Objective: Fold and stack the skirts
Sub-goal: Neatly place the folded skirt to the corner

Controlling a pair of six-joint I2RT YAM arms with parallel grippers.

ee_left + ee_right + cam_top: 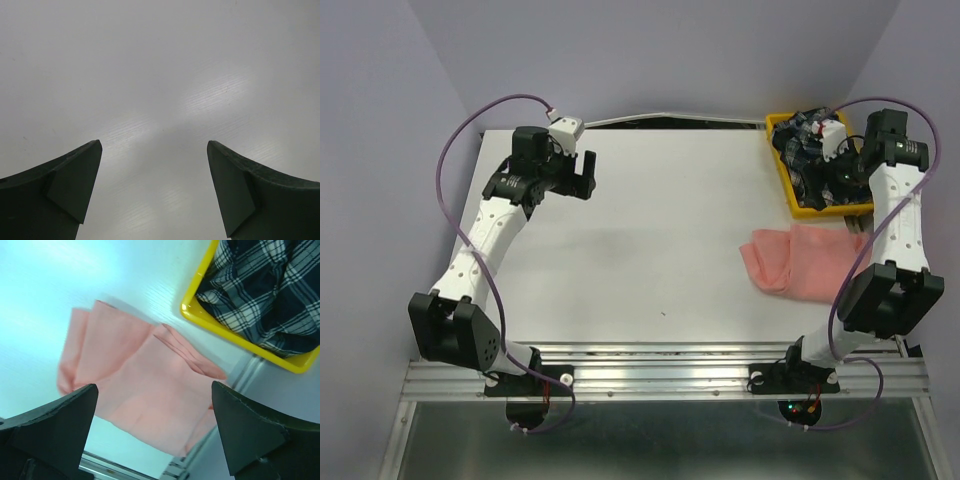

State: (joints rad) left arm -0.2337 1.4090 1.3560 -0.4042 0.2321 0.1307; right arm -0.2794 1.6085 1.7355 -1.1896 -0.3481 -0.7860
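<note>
The salmon-pink skirt (pixel 798 259) lies folded on the table's right side, just below the yellow tray; it fills the middle of the right wrist view (pixel 140 375). The dark plaid skirt (pixel 808 150) sits bunched inside the yellow tray (pixel 786 176), also seen in the right wrist view (pixel 260 295). My right gripper (pixel 154 392) is open and empty, held above the pink skirt near the tray. My left gripper (pixel 578 174) is open and empty over bare table at the far left; its wrist view (pixel 154 147) shows only the table surface.
The yellow tray (pixel 200 315) stands at the table's back right corner. The right table edge and a metal rail (pixel 670 370) along the front lie close to the pink skirt. Purple cables loop off both arms.
</note>
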